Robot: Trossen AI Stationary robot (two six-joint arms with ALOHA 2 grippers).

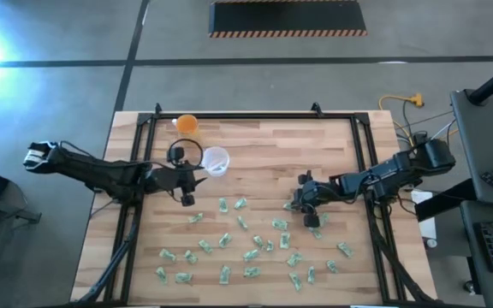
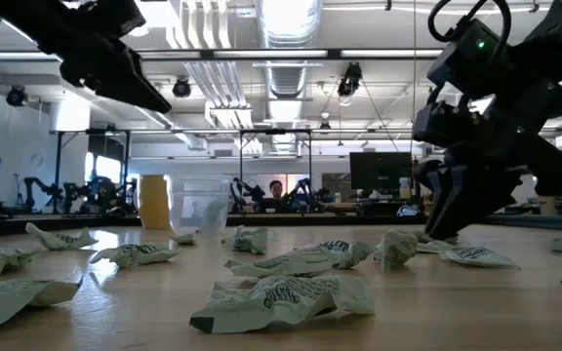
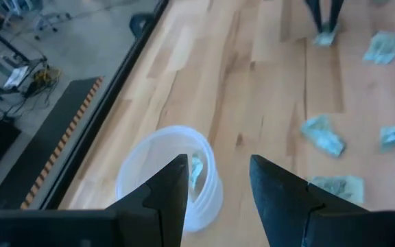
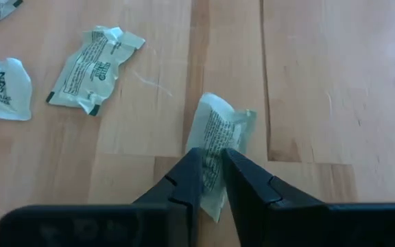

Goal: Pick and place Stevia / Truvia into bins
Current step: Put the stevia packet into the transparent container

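Between right tool (image 4: 213,171) fingers, sachet (image 4: 219,134) half-hidden

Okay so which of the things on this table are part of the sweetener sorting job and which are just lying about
Part of the job:
- green-and-white sachets scattered on the table
- clear cup, one sachet already inside
- sachet pinched by the right end effector
- left end effector, open, near the clear cup

Just lying about:
- orange cup at the far edge
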